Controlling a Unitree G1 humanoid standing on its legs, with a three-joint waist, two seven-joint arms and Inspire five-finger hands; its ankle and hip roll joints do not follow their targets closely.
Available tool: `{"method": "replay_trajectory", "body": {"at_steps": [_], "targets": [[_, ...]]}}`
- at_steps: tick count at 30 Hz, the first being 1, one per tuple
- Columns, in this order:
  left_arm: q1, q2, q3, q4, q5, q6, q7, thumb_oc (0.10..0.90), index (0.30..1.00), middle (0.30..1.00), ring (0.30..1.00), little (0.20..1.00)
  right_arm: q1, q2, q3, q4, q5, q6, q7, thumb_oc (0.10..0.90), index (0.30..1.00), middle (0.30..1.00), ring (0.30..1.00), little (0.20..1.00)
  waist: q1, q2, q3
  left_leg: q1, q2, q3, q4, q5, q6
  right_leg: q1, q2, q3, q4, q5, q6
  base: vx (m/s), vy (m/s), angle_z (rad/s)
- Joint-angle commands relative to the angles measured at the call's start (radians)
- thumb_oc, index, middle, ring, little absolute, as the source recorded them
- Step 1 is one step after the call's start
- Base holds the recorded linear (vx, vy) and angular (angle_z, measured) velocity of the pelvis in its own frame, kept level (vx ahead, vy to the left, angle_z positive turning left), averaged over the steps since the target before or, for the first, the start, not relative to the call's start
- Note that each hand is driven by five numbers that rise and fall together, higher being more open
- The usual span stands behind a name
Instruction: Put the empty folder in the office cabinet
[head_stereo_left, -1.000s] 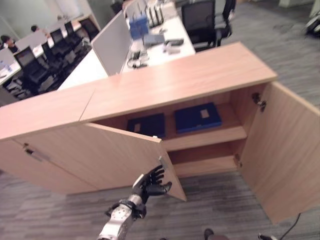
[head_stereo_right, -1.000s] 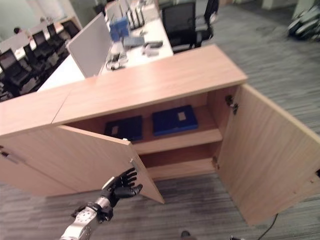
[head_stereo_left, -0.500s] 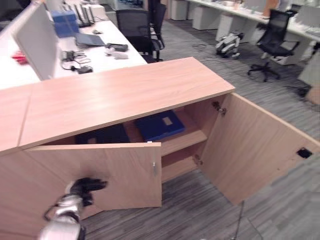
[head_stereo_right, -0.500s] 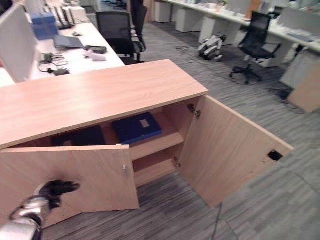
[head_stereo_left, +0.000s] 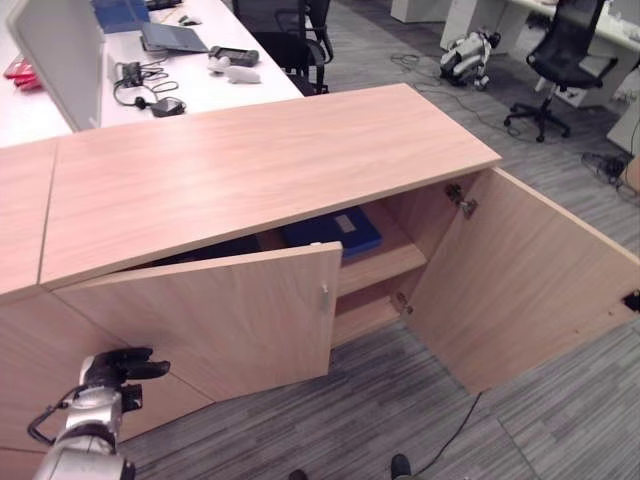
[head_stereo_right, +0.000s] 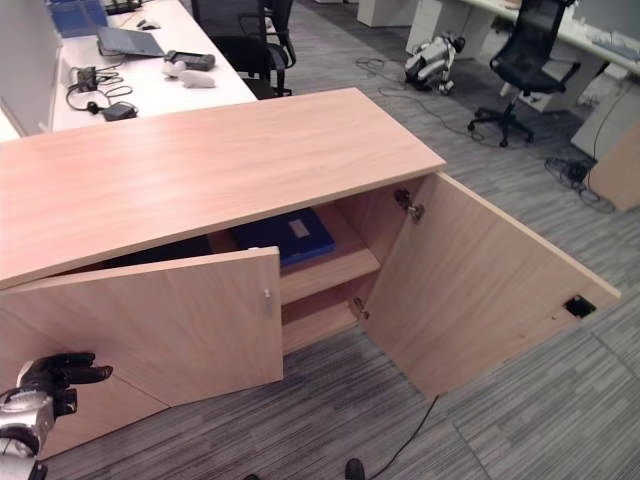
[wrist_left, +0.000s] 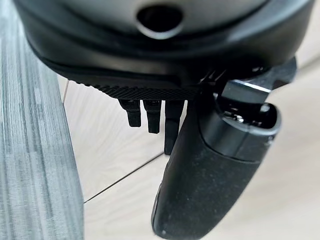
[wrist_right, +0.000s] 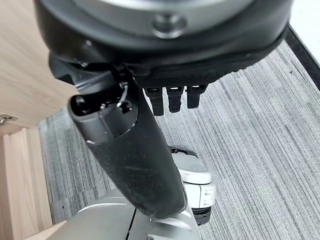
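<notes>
The office cabinet (head_stereo_left: 270, 170) of light wood has its left door (head_stereo_left: 220, 320) half shut and its right door (head_stereo_left: 510, 280) swung wide. A blue folder (head_stereo_left: 335, 228) lies flat on the upper shelf (head_stereo_right: 335, 268). A darker folder (head_stereo_right: 150, 256) lies beside it, mostly hidden behind the left door. My left hand (head_stereo_left: 118, 366) is low at the left, near that door's hinge side, with fingers (wrist_left: 150, 115) straight and pointing at the wood. I cannot tell whether they touch it. My right hand (wrist_right: 130, 155) hangs over the carpet, relaxed and holding nothing.
A second cabinet (head_stereo_left: 20, 250) adjoins on the left. Behind stands a white desk (head_stereo_left: 190, 80) with a laptop and charger cables, and a black office chair (head_stereo_left: 295, 35). Another chair (head_stereo_left: 560, 60) and a small robot dog (head_stereo_left: 465, 55) are on the grey carpet at the back right.
The camera has swung to the right. The left door has closed partway. My left hand has gone from the door's free edge to its hinge side.
</notes>
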Motion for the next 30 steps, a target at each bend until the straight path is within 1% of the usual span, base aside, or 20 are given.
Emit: {"method": "replay_trajectory", "body": {"at_steps": [1, 4, 5, 6, 7, 9, 11, 13, 14, 16, 17, 18, 20, 23, 24, 25, 26, 27, 28, 30], "targets": [[-0.197, 0.004, 0.02, -0.161, 0.038, -0.209, 0.008, 0.8, 0.9, 0.9, 0.9, 0.9, -0.035, -0.041, 0.001, 0.019, 0.011, -0.028, -0.015, 0.8, 0.9, 0.9, 0.9, 0.9, -0.024, 0.043, -0.069, 0.037, 0.068, -0.043, -0.002, -0.066, -0.079, -0.017, -0.02, -0.014, 0.142, -0.117, 0.053, -0.07, 0.005, -0.06], [-0.087, -0.134, -0.005, -0.249, 0.035, -0.208, -0.001, 0.8, 0.9, 0.9, 0.9, 0.9, -0.084, -0.024, -0.021, -0.004, 0.033, -0.032, -0.03, 0.8, 0.9, 0.9, 0.9, 0.9, -0.01, 0.061, -0.025, 0.027, 0.097, -0.011, -0.002, -0.052, -0.072, -0.111, -0.018, -0.118, 0.31, -0.121, 0.059, -0.12, 0.005, -0.1], [-0.085, -0.135, -0.004, -0.251, 0.035, -0.207, 0.0, 0.8, 0.9, 0.9, 0.9, 0.9, -0.084, -0.026, -0.02, -0.004, 0.033, -0.032, -0.03, 0.8, 0.9, 0.9, 0.9, 0.9, -0.009, 0.062, -0.027, 0.025, 0.096, -0.009, -0.002, -0.052, -0.072, -0.117, -0.019, -0.116, 0.317, -0.124, 0.059, -0.03, -0.015, -0.25], [-0.054, -0.167, -0.014, -0.265, 0.04, -0.204, -0.008, 0.8, 0.9, 0.9, 0.9, 0.9, -0.089, -0.021, -0.025, -0.005, 0.031, -0.03, -0.033, 0.8, 0.9, 0.9, 0.9, 0.9, -0.004, 0.063, -0.02, 0.028, 0.1, 0.002, -0.002, -0.054, -0.072, -0.129, -0.036, -0.148, 0.335, -0.113, 0.059, 0.02, -0.181, -0.34], [0.019, -0.23, -0.046, -0.302, 0.071, -0.196, -0.029, 0.8, 0.9, 0.9, 0.9, 0.9, -0.104, -0.014, -0.03, -0.003, 0.019, -0.022, -0.037, 0.8, 0.9, 0.9, 0.9, 0.9, 0.012, 0.058, -0.022, 0.036, 0.11, 0.03, -0.002, -0.058, -0.079, -0.116, -0.106, -0.22, 0.289, -0.099, 0.05, 0.03, -0.265, -0.28], [0.059, -0.272, -0.088, -0.32, 0.092, -0.185, -0.049, 0.8, 0.9, 0.9, 0.9, 0.9, -0.125, -0.017, -0.033, -0.002, 0.011, -0.019, -0.041, 0.8, 0.9, 0.9, 0.9, 0.9, 0.022, 0.057, -0.018, 0.037, 0.13, 0.038, 0.0, -0.052, -0.095, -0.107, -0.164, -0.251, 0.232, -0.052, 0.046, 0.02, -0.334, -0.44], [0.109, -0.314, -0.131, -0.329, 0.128, -0.181, -0.068, 0.8, 0.9, 0.9, 0.9, 0.9, -0.125, -0.017, -0.031, 0.004, 0.006, -0.016, -0.04, 0.8, 0.9, 0.9, 0.9, 0.9, 0.029, 0.046, -0.029, 0.036, 0.138, 0.041, 0.004, -0.049, -0.112, -0.075, -0.178, -0.247, 0.145, -0.033, 0.048, 0.05, -0.268, -0.68], [0.136, -0.332, -0.134, -0.332, 0.132, -0.18, -0.073, 0.8, 0.9, 0.9, 0.9, 0.9, -0.124, -0.018, -0.034, 0.005, 0.004, -0.015, -0.04, 0.8, 0.9, 0.9, 0.9, 0.9, 0.03, 0.041, -0.035, 0.041, 0.137, 0.044, 0.006, -0.049, -0.117, -0.068, -0.175, -0.225, 0.132, -0.025, 0.052, 0.08, -0.182, -0.46], [0.177, -0.373, -0.152, -0.314, 0.141, -0.172, -0.092, 0.8, 0.9, 0.9, 0.9, 0.9, -0.117, -0.024, -0.037, 0.011, -0.001, -0.013, -0.035, 0.8, 0.9, 0.9, 0.9, 0.9, 0.024, 0.05, -0.046, 0.05, 0.155, 0.05, 0.011, -0.038, -0.133, -0.059, -0.154, -0.201, 0.111, -0.032, 0.053, 0.08, -0.145, -0.24], [0.193, -0.384, -0.156, -0.289, 0.152, -0.17, -0.096, 0.8, 0.9, 0.9, 0.9, 0.9, -0.115, -0.03, -0.033, 0.016, -0.006, -0.015, -0.033, 0.8, 0.9, 0.9, 0.9, 0.9, 0.022, 0.057, -0.055, 0.051, 0.168, 0.054, 0.013, -0.03, -0.142, -0.047, -0.137, -0.201, 0.087, -0.041, 0.051, 0.08, -0.216, -0.15], [0.208, -0.399, -0.157, -0.271, 0.157, -0.168, -0.1, 0.8, 0.9, 0.9, 0.9, 0.9, -0.112, -0.034, -0.03, 0.017, -0.01, -0.016, -0.032, 0.8, 0.9, 0.9, 0.9, 0.9, 0.018, 0.065, -0.058, 0.056, 0.18, 0.056, 0.015, -0.025, -0.15, -0.033, -0.122, -0.202, 0.07, -0.047, 0.046, 0.1, -0.359, -0.26], [0.224, -0.419, -0.146, -0.209, 0.154, -0.157, -0.102, 0.8, 0.9, 0.9, 0.9, 0.9, -0.113, -0.044, -0.016, 0.017, -0.019, -0.023, -0.028, 0.8, 0.9, 0.9, 0.9, 0.9, 0.006, 0.083, -0.062, 0.063, 0.217, 0.067, 0.028, 0.0, -0.171, -0.014, -0.084, -0.198, 0.049, -0.08, 0.028, 0.09, -0.316, -0.31], [0.225, -0.427, -0.14, -0.183, 0.154, -0.155, -0.101, 0.8, 0.9, 0.9, 0.9, 0.9, -0.115, -0.051, -0.01, 0.019, -0.023, -0.023, -0.028, 0.8, 0.9, 0.9, 0.9, 0.9, 0.001, 0.094, -0.062, 0.061, 0.233, 0.069, 0.041, 0.006, -0.178, -0.008, -0.067, -0.196, 0.042, -0.091, 0.019, 0.05, -0.191, -0.4], [0.244, -0.436, -0.105, -0.089, 0.149, -0.143, -0.098, 0.8, 0.9, 0.9, 0.9, 0.9, -0.123, -0.075, 0.011, -0.003, -0.033, -0.032, -0.026, 0.8, 0.9, 0.9, 0.9, 0.9, -0.022, 0.128, -0.053, 0.055, 0.307, 0.075, 0.142, 0.091, -0.218, 0.021, 0.011, -0.176, 0.019, -0.141, -0.027, 0.08, -0.241, -0.33], [0.244, -0.436, -0.105, -0.088, 0.149, -0.143, -0.098, 0.8, 0.9, 0.9, 0.9, 0.9, -0.123, -0.076, 0.011, -0.003, -0.033, -0.032, -0.026, 0.8, 0.9, 0.9, 0.9, 0.9, -0.022, 0.13, -0.052, 0.055, 0.312, 0.074, 0.145, 0.09, -0.221, 0.023, 0.015, -0.176, 0.018, -0.141, -0.029, 0.14, -0.278, -0.36], [0.256, -0.441, -0.093, -0.047, 0.161, -0.137, -0.095, 0.8, 0.9, 0.9, 0.9, 0.9, -0.134, -0.092, 0.012, -0.006, -0.026, -0.036, -0.028, 0.8, 0.9, 0.9, 0.9, 0.9, -0.028, 0.14, -0.034, 0.048, 0.346, 0.049, 0.234, 0.153, -0.233, 0.054, 0.052, -0.156, 0.005, -0.165, -0.051, 0.14, -0.264, -0.74], [0.263, -0.443, -0.09, -0.015, 0.178, -0.129, -0.1, 0.8, 0.9, 0.9, 0.9, 0.9, -0.144, -0.103, 0.008, -0.009, -0.015, -0.038, -0.027, 0.8, 0.9, 0.9, 0.9, 0.9, -0.028, 0.134, -0.025, 0.016, 0.358, 0.016, 0.311, 0.198, -0.23, 0.065, 0.069, -0.135, -0.002, -0.177, -0.076, 0.14, -0.257, -0.82], [0.262, -0.443, -0.09, -0.015, 0.178, -0.129, -0.1, 0.8, 0.9, 0.9, 0.9, 0.9, -0.144, -0.103, 0.008, -0.009, -0.015, -0.038, -0.027, 0.8, 0.9, 0.9, 0.9, 0.9, -0.028, 0.134, -0.026, 0.015, 0.359, 0.016, 0.311, 0.197, -0.23, 0.065, 0.069, -0.135, -0.002, -0.177, -0.076, 0.11, -0.219, -0.62], [0.273, -0.446, -0.097, 0.007, 0.202, -0.123, -0.098, 0.8, 0.9, 0.9, 0.9, 0.9, -0.158, -0.116, 0.01, -0.012, -0.007, -0.037, -0.029, 0.8, 0.9, 0.9, 0.9, 0.9, -0.025, 0.122, -0.014, -0.011, 0.351, -0.018, 0.368, 0.222, -0.22, 0.078, 0.072, -0.117, -0.006, -0.187, -0.092, 0.07, -0.128, -0.39], [0.275, -0.451, -0.099, 0.015, 0.211, -0.123, -0.101, 0.8, 0.9, 0.9, 0.9, 0.9, -0.162, -0.117, 0.014, -0.014, -0.005, -0.035, -0.028, 0.8, 0.9, 0.9, 0.9, 0.9, -0.025, 0.116, -0.011, -0.024, 0.335, -0.036, 0.377, 0.204, -0.208, 0.081, 0.071, -0.108, -0.008, -0.192, -0.094, 0.09, -0.097, -0.51]]}}
